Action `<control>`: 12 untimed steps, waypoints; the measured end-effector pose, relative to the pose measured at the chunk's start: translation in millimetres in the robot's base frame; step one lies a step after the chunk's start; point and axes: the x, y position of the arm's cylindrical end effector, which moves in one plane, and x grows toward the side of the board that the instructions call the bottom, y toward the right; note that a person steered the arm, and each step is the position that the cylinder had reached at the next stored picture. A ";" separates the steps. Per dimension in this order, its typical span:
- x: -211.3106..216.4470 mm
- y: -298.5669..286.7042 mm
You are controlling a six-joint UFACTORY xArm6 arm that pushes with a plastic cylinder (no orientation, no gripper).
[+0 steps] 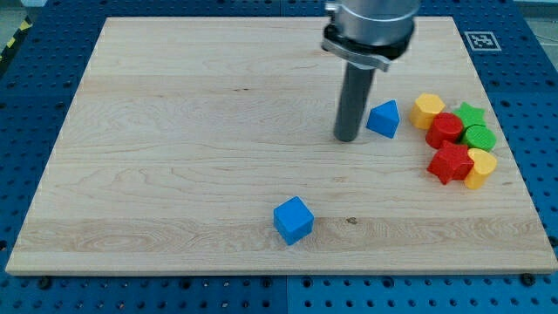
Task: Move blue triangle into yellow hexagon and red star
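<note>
The blue triangle (384,119) lies on the wooden board at the view's right of centre. My tip (348,138) stands just to the view's left of it, very close or touching. The yellow hexagon (428,110) lies a short way to the view's right of the triangle with a small gap between them. The red star (450,163) lies lower right, in a cluster of blocks.
The cluster at the view's right also holds a red block (445,129), a green star (472,114), a green block (479,137) and a yellow block (479,167). A blue cube (293,220) sits near the view's bottom centre. The board's right edge (514,157) is close to the cluster.
</note>
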 end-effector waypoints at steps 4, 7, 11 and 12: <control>-30.8 71.4; -21.2 21.2; 19.9 54.0; 19.9 75.9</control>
